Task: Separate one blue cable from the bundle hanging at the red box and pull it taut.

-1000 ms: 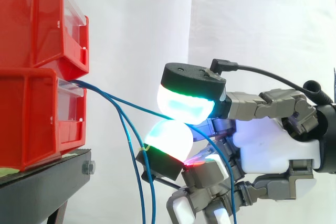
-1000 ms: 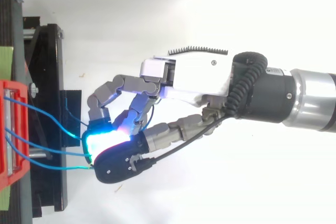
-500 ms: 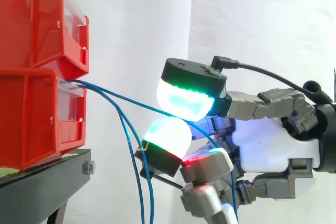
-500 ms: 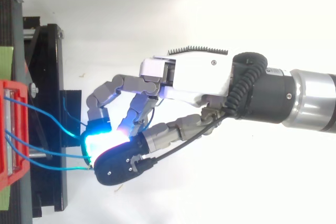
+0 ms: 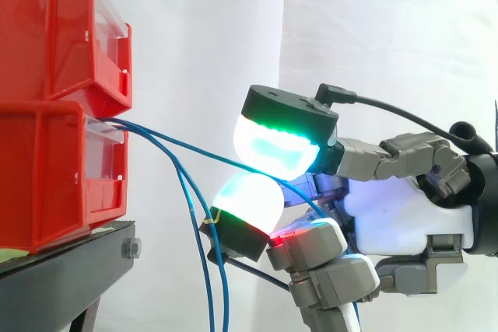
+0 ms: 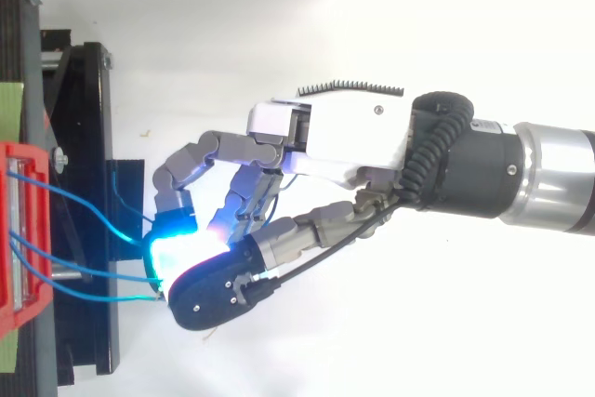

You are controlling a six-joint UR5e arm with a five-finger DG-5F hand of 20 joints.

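Note:
Several thin blue cables (image 5: 189, 194) come out of the front of the lower red bin (image 5: 47, 176) and hang down past the black stand (image 5: 70, 270). One blue cable (image 5: 175, 144) is drawn out sideways to my hand (image 5: 405, 219), away from the hanging ones. It runs between the thumb's cyan-green pad (image 5: 274, 145) above and a finger's white-green pad (image 5: 249, 200) below, which close on it. In the top view the hand (image 6: 335, 132) reaches in from the right, and blue cables (image 6: 93, 297) run from the red bin (image 6: 23, 313) to its glowing fingertips (image 6: 177, 248).
A second red bin (image 5: 54, 29) is stacked on the lower one. The black stand (image 6: 88, 137) lies just left of the fingertips in the top view. A white curtain hangs behind everything.
The lower fingers have shifted but are still in a tucked, downward curl. The thumb's pad has shifted slightly up and right. The pinched cable and the bins have stayed in place.

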